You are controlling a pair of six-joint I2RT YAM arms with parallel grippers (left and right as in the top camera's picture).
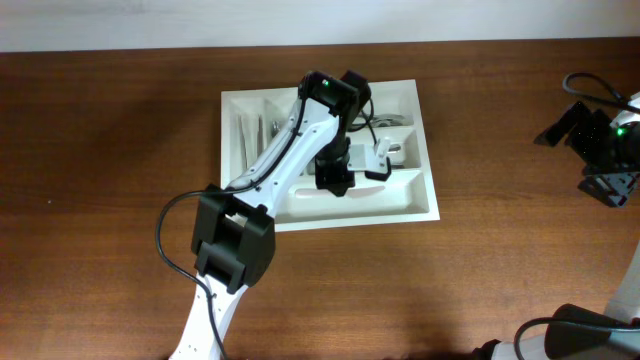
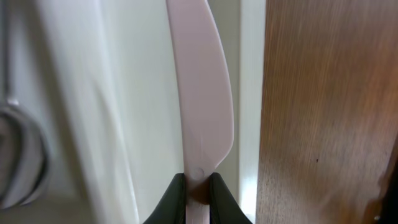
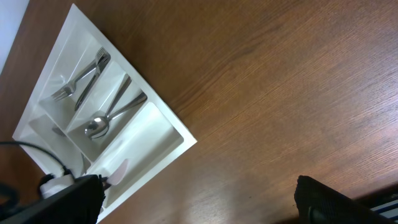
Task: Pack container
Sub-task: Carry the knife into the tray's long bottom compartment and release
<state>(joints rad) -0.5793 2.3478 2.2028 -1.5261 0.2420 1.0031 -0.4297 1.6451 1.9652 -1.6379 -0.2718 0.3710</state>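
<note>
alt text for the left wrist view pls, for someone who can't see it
The left gripper is shut on the handle end of a pale plastic knife, whose blade points up the frame over a compartment of the white tray. The wooden table fills the right side, and a blurred metal utensil shows at the far left.
</note>
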